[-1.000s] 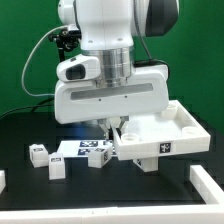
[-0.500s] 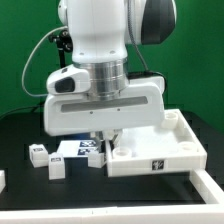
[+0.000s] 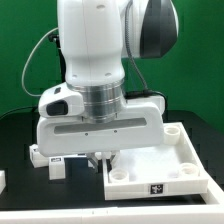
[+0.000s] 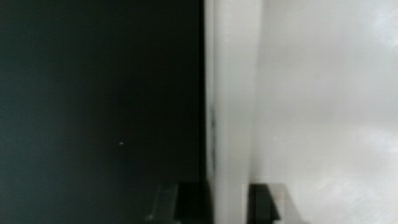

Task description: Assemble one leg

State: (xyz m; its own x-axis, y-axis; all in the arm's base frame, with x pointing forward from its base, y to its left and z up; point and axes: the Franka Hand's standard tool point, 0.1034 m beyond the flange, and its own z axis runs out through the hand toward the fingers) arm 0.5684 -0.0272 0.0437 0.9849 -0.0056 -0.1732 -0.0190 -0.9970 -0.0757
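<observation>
The tool [image 3: 103, 158] is closed down on the left rim of the white panel [image 3: 130, 186], one finger [image 4: 178, 203] on each side. A leg [image 3: 57, 167] lies loose on the dark surface [image 3: 15, 135] at the exterior view's left, apart from the panel, with a second leg [image 3: 38, 153] just beyond it.

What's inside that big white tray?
The tray shows a bare white floor and round corner holes; nothing loose lies in its visible part. The tool hides the corner beneath it.
</observation>
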